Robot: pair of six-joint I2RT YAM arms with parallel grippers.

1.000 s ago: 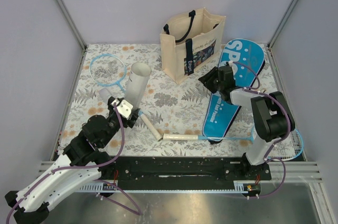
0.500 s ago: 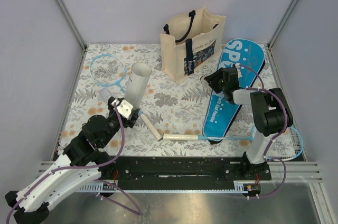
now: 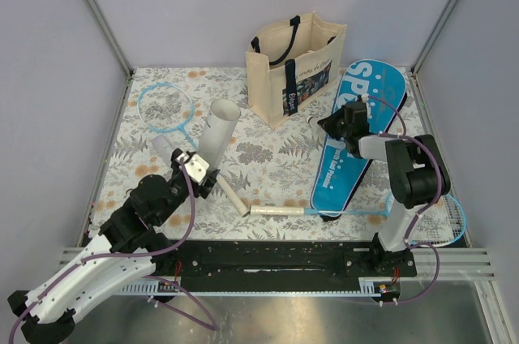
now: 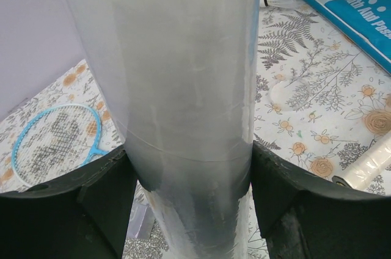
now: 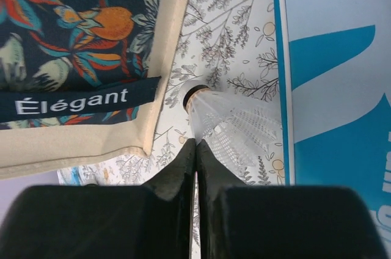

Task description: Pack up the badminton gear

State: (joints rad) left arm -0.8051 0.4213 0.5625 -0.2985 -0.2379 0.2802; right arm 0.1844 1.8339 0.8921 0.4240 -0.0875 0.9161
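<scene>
A long white tube (image 3: 216, 128) slants up off the cloth, and my left gripper (image 3: 195, 169) is shut round its lower part; in the left wrist view the tube (image 4: 183, 76) fills the space between both fingers. One light-blue racket (image 3: 166, 107) lies at the back left. The other racket (image 3: 276, 210) lies along the front, its head at the right edge. The blue case (image 3: 357, 141) lies on the right. My right gripper (image 5: 197, 144) is shut, pinching the skirt edge of a white shuttlecock (image 5: 235, 127) between the case (image 5: 336, 57) and the tote bag (image 5: 91, 57).
The cream tote bag (image 3: 296, 60) stands upright at the back centre, close to the left of my right gripper (image 3: 323, 126). A floral cloth (image 3: 268, 161) covers the table. Grey walls and metal posts enclose the back and sides.
My right gripper has closed on the shuttlecock after shifting slightly right. The left gripper has swung the tube, so that its open far end now points further right.
</scene>
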